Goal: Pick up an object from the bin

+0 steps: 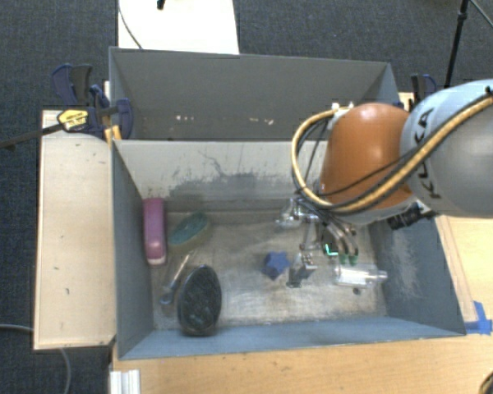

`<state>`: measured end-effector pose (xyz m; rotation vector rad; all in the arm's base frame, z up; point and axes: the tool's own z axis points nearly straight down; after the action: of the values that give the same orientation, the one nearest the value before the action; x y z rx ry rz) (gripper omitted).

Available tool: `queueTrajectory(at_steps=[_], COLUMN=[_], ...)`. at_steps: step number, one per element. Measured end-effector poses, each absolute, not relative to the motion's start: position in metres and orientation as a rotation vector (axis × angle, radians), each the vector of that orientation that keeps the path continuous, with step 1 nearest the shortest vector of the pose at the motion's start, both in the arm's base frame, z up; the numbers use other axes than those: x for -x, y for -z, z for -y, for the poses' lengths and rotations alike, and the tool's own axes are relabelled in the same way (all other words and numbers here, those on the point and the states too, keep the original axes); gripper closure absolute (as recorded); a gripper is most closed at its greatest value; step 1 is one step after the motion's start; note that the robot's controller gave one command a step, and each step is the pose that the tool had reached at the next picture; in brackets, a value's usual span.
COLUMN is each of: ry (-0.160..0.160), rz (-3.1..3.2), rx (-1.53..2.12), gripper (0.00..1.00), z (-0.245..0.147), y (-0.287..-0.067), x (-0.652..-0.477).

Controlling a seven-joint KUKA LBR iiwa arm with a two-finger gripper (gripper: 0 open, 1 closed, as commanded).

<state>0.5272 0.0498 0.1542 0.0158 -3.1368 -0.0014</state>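
Gripper (301, 271) set low, open or closed not determinable; nearest item, a small blue block (274, 264), lies just beside its tip on the side away from the arm, with a clear tube (360, 277) near the opposite side.

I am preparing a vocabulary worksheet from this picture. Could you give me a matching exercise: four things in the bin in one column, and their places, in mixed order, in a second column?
Things
1. pink bar
2. black oval brush
3. small blue block
4. teal oval thing

Places
A. just left of the gripper
B. along the left wall of the bin
C. front left corner of the floor
D. toward the back, right of the pink one

Pairs: 1-B, 2-C, 3-A, 4-D
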Motion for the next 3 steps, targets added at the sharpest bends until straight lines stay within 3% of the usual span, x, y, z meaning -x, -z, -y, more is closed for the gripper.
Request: queueTrajectory(at_steps=[1,2,3], ry=[0.004,0.0,0.0], rz=[3.147,3.036,2.737], rx=[0.167,-0.836,-1.553], gripper=[0.0,0.0,0.0], z=[-0.046,-0.048,-0.057], y=[-0.072,-0.101,-0.108], x=[-0.541,-0.539,-0.555])
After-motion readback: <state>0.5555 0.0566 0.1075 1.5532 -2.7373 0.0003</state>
